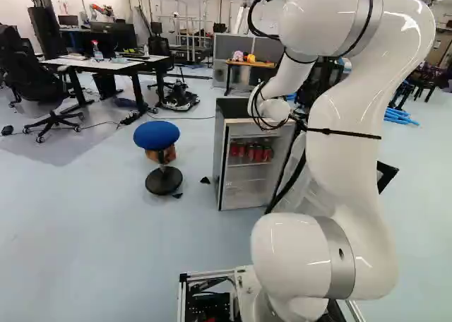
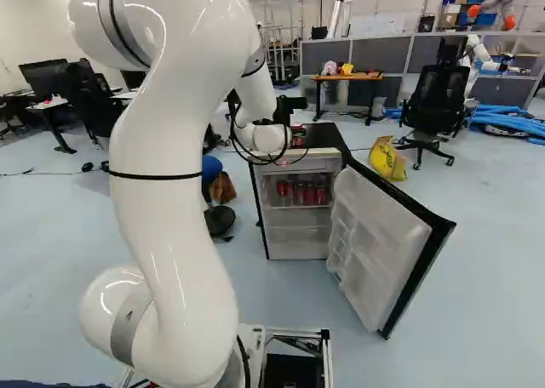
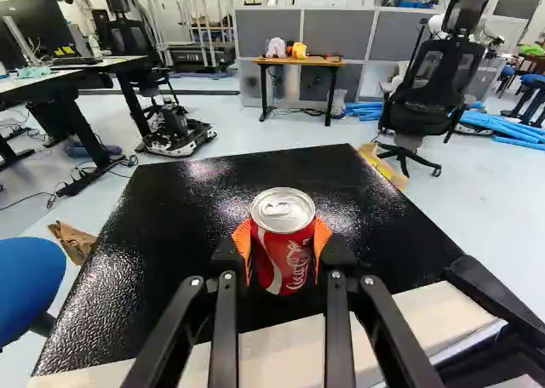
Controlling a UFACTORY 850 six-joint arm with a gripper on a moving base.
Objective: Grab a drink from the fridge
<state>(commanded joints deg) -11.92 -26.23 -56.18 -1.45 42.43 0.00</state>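
In the right base view my gripper [image 2: 298, 131] shows only in part beyond the white wrist, at the top of the small fridge [image 2: 300, 162]. The wrist view has the gripper [image 3: 283, 250] shut on a red drink can [image 3: 285, 243], an orange pad on each side of it. The can is upright over the black fridge top [image 3: 187, 226]; whether it touches that top I cannot tell. The fridge door [image 2: 383, 235] stands wide open, swung out to the right. Several red cans [image 2: 302, 192] stand on an inner shelf, also visible in the left base view.
A blue stool [image 1: 157, 135] stands left of the fridge. Beyond the fridge are an orange-topped table [image 3: 300, 61], a black office chair [image 3: 434, 86] and a yellow bag [image 2: 387, 158]. Desks [image 1: 106, 64] stand at the far left. Another robot [image 2: 470, 56] is at the far right.
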